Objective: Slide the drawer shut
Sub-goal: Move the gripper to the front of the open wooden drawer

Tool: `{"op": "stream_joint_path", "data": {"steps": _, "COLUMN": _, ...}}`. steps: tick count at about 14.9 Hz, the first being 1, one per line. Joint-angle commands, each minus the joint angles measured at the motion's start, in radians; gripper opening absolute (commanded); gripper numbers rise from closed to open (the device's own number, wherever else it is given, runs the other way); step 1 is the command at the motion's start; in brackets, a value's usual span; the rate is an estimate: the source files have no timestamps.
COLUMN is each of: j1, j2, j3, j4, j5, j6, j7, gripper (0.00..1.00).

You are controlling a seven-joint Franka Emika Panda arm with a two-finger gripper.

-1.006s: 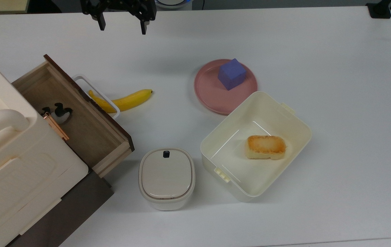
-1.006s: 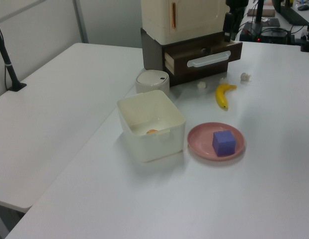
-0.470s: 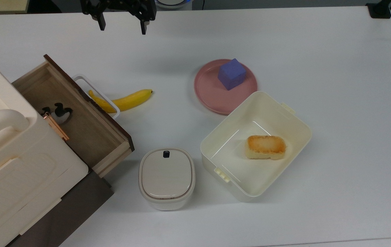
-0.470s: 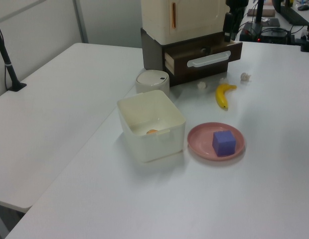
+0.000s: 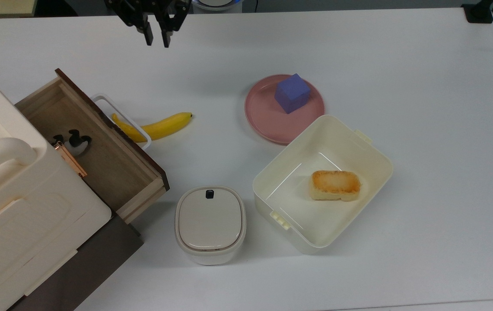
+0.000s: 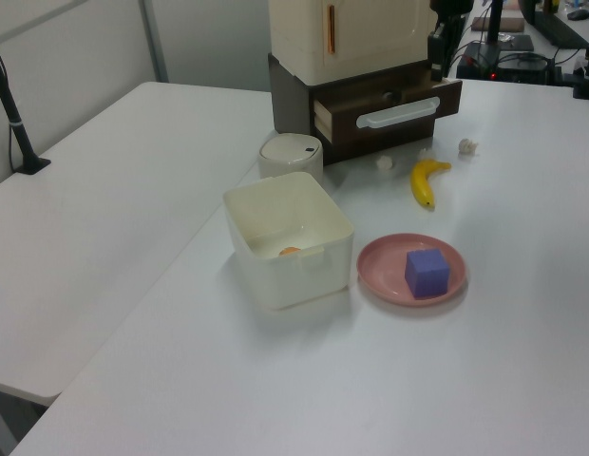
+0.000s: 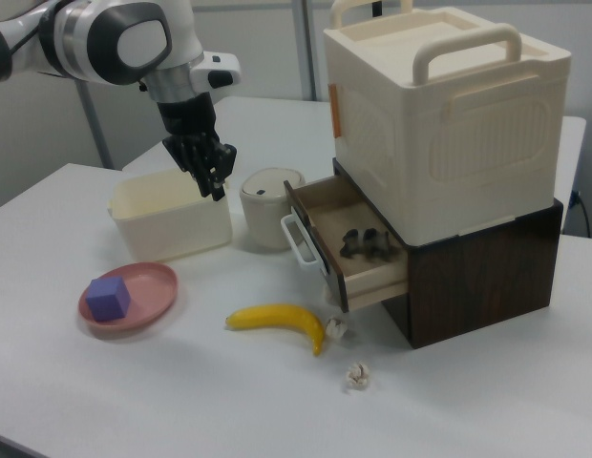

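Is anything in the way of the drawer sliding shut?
Nothing visible blocks it. The drawer holds a small dark object lying low inside. The banana lies outside, by the handle.

The arm [image 7: 105, 33] comes in from the right view's upper left, its white, rounded links bending down at a grey joint into a black wrist. From there the gripper [image 7: 218, 188] hangs pointing downward, raised above the surface and holding nothing. In the top view the gripper [image 5: 157, 41] sits at the upper edge, left of centre, and its two dark fingers [image 5: 147, 38] point toward the top view's bottom with a clear gap between them; the jaws stand partly open. In the left view the gripper [image 6: 435, 59] shows as a dark vertical shape near the upper right.
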Motion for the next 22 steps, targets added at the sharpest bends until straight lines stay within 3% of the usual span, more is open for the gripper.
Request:
{"op": "stream_joint_path", "data": {"steps": 1, "j1": 0.007, "j2": -0.010, "j3": -0.008, "j4": 0.004, "j5": 0.020, "j6": -0.047, "j7": 0.073, "gripper": 0.24}}
{"op": "stream_joint_path", "data": {"steps": 7, "j1": -0.003, "j2": -0.001, "j3": -0.018, "j4": -0.002, "j5": 0.038, "j6": -0.049, "j7": 0.339, "gripper": 0.24}}
{"op": "stream_joint_path", "data": {"steps": 10, "j1": -0.032, "j2": 0.041, "j3": -0.022, "j4": -0.004, "j5": 0.038, "j6": 0.050, "j7": 0.464, "gripper": 0.24}}
{"op": "stream_joint_path", "data": {"steps": 14, "j1": -0.039, "j2": 0.102, "j3": -0.057, "j4": 0.002, "j5": 0.031, "j6": 0.121, "j7": 0.460, "gripper": 0.25}}
{"op": "stream_joint_path", "data": {"steps": 18, "j1": -0.049, "j2": 0.188, "j3": -0.059, "j4": 0.005, "j5": 0.020, "j6": 0.237, "j7": 0.465, "gripper": 0.25}}
{"op": "stream_joint_path", "data": {"steps": 22, "j1": -0.049, "j2": 0.307, "j3": -0.048, "j4": 0.045, "j5": -0.050, "j6": 0.351, "j7": 0.492, "gripper": 0.28}}
